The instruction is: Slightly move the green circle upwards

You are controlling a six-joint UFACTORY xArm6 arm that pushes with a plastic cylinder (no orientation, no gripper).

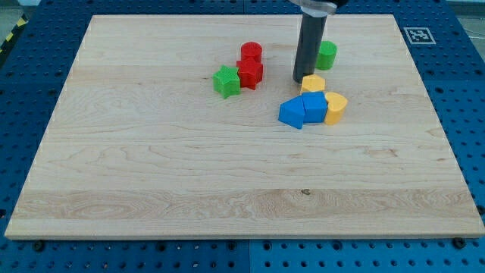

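Observation:
The green circle (326, 54) sits toward the view's top, right of centre, partly hidden behind my rod. My tip (300, 80) rests on the board just below and left of the green circle, close to it, and just above-left of a yellow block (313, 84). Below that lie a blue block (290, 112), a second blue block (314, 108) and a yellow heart-like block (336, 107), all packed together. To the view's left are a red cylinder (251, 53), a red block (250, 73) and a green star (226, 81).
The wooden board (151, 167) lies on a blue perforated table. A fiducial marker (418, 34) sits off the board's top right corner.

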